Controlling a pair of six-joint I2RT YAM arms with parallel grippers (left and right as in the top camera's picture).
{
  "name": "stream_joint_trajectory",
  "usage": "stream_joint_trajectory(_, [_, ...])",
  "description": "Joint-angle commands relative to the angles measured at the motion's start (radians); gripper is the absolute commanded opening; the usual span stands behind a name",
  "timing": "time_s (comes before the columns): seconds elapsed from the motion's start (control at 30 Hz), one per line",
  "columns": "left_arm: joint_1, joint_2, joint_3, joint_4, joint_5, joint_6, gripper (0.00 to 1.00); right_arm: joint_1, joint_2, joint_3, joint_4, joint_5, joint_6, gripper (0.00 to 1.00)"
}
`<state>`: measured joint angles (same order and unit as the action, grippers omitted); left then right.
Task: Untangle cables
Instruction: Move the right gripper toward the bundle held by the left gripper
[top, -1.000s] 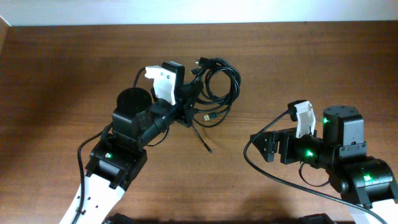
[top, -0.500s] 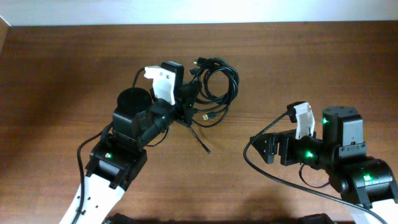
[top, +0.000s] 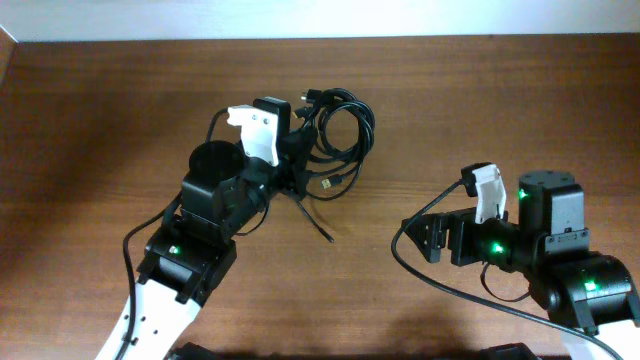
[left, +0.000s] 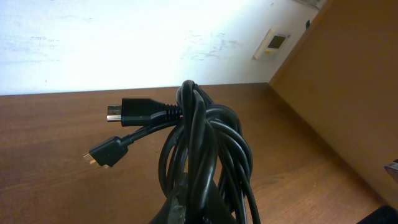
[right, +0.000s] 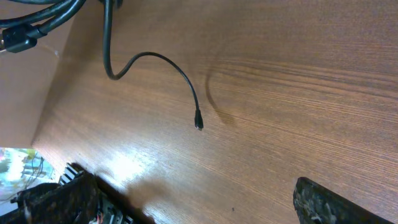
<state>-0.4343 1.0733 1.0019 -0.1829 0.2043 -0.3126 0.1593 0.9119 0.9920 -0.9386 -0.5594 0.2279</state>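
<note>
Shifted slightly toward the far edge and the left since a second ago, the left gripper (top: 297, 160) pinches the cables (top: 342, 125), a small black coil held up off the bench (top: 100, 100) near the middle of its far edge. One loose tail (top: 315, 215) trails toward the near edge, its end plug (right: 198, 121) seemingly just clear of the wood. A black plug (left: 140, 112) and a gold-tipped plug (left: 99, 155) jut from the coil. The right gripper (top: 437, 238), toward the near right corner, hangs with fingers spread wide, holding nothing. Light, limp and thin, the cords look likely to slide through one another. The free tail or a plug end seems the surest place to take hold and draw a strand clear.
</note>
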Motion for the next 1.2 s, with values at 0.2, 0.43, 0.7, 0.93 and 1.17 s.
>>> stream_joint_trajectory(0.2, [0.003,-0.013,0.014,0.009,-0.011,0.015,0.00,-0.003,0.000,0.020,0.004,-0.008,-0.012,0.99])
stream_joint_trajectory(0.43, [0.003,-0.013,0.014,0.009,-0.011,0.015,0.00,-0.003,0.000,0.020,0.003,-0.008,-0.012,0.99])
stream_joint_trajectory(0.7, [0.003,-0.013,0.014,0.009,-0.011,0.015,0.00,-0.003,0.000,0.020,0.003,-0.005,-0.011,0.99])
stream_joint_trajectory(0.93, [0.003,-0.012,0.014,0.014,-0.009,0.014,0.00,-0.003,0.000,0.020,0.081,-0.040,-0.012,0.99])
stream_joint_trajectory(1.17, [0.003,-0.012,0.014,0.059,0.147,0.015,0.00,-0.003,0.000,0.020,0.207,-0.118,-0.106,0.99])
